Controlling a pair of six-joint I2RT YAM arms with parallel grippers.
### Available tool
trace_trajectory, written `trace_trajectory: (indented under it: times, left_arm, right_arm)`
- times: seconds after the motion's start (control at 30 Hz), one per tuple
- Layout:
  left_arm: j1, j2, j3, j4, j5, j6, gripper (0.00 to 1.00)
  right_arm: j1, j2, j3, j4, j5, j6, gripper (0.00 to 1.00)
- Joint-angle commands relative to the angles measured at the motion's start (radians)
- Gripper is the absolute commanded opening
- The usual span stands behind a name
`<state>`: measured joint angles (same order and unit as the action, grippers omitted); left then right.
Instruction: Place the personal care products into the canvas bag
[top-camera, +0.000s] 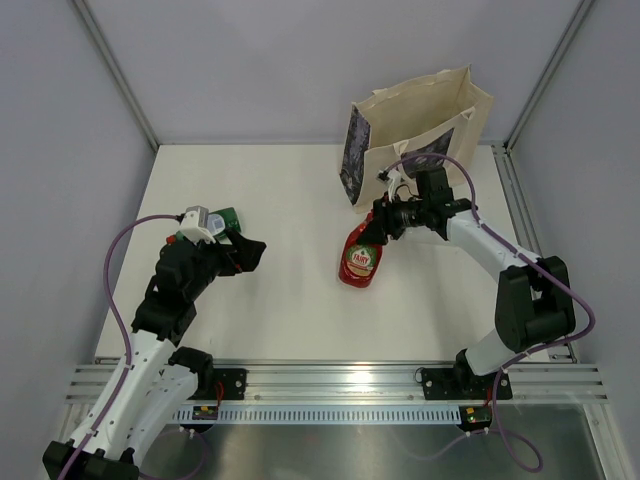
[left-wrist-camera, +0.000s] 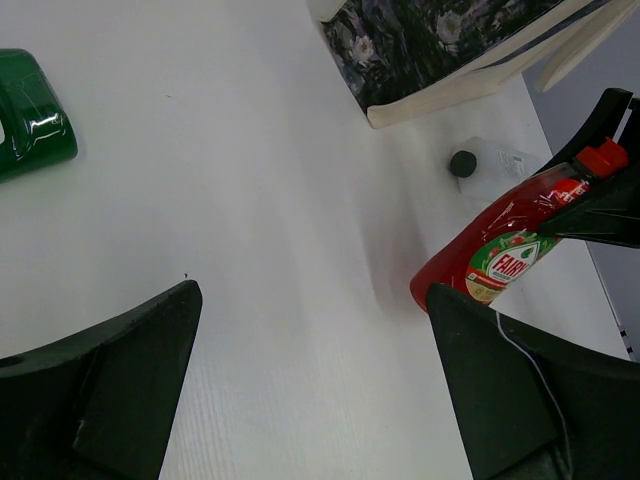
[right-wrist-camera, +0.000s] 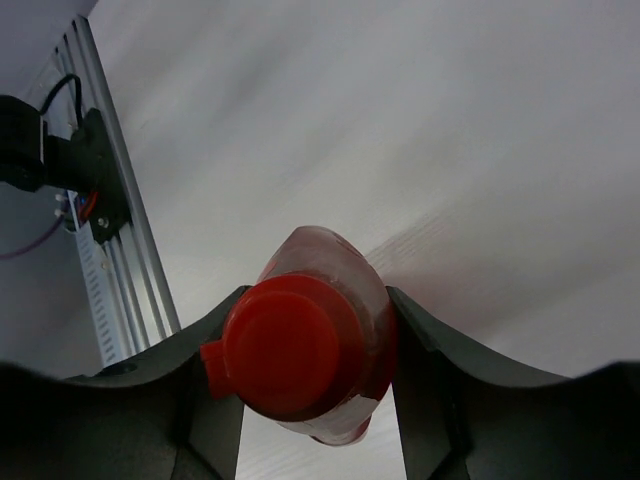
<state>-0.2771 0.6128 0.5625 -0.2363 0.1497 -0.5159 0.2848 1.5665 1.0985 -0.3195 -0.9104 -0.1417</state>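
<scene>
Red bottle (top-camera: 360, 262): slanted, base clear of the table (top-camera: 290, 320), cap raised toward the bag.
Right gripper (top-camera: 386, 222): fingers closed on the bottle's neck below the red cap (right-wrist-camera: 290, 345), a hold suited to lifting.
Canvas bag (top-camera: 420, 115): upright, mouth open, just behind the gripper.
Clear bottle (left-wrist-camera: 490, 160): lying at the bag's foot.
Green bottle (top-camera: 229, 216): near the left arm.
Left gripper (top-camera: 250, 255): jaws wide apart, empty, probably waiting.
</scene>
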Motion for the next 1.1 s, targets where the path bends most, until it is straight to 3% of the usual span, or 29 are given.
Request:
trace_trajectory:
  times: [0.0, 0.27, 0.53, 0.8, 1.07]
  left_arm:
    - [0.004, 0.004, 0.0, 0.054, -0.001, 0.004, 0.99]
    - [0.004, 0.008, -0.001, 0.061, 0.001, 0.001, 0.99]
    - [0.004, 0.008, -0.003, 0.066, -0.001, 0.001, 0.99]
    - [0.004, 0.01, -0.004, 0.069, -0.002, -0.009, 0.99]
    - [0.004, 0.011, 0.004, 0.06, -0.004, -0.01, 0.99]
  right_arm:
    - [0.008, -0.074, 0.102, 0.109, -0.119, 0.229, 0.0]
    - [-0.03, -0.091, 0.198, 0.178, -0.168, 0.476, 0.0]
    - [-0.09, -0.051, 0.325, 0.373, -0.226, 0.75, 0.0]
    - [-0.188, 0.093, 0.586, 0.513, -0.223, 1.011, 0.0]
    - [-0.318, 0.277, 0.875, 0.588, -0.102, 1.194, 0.0]
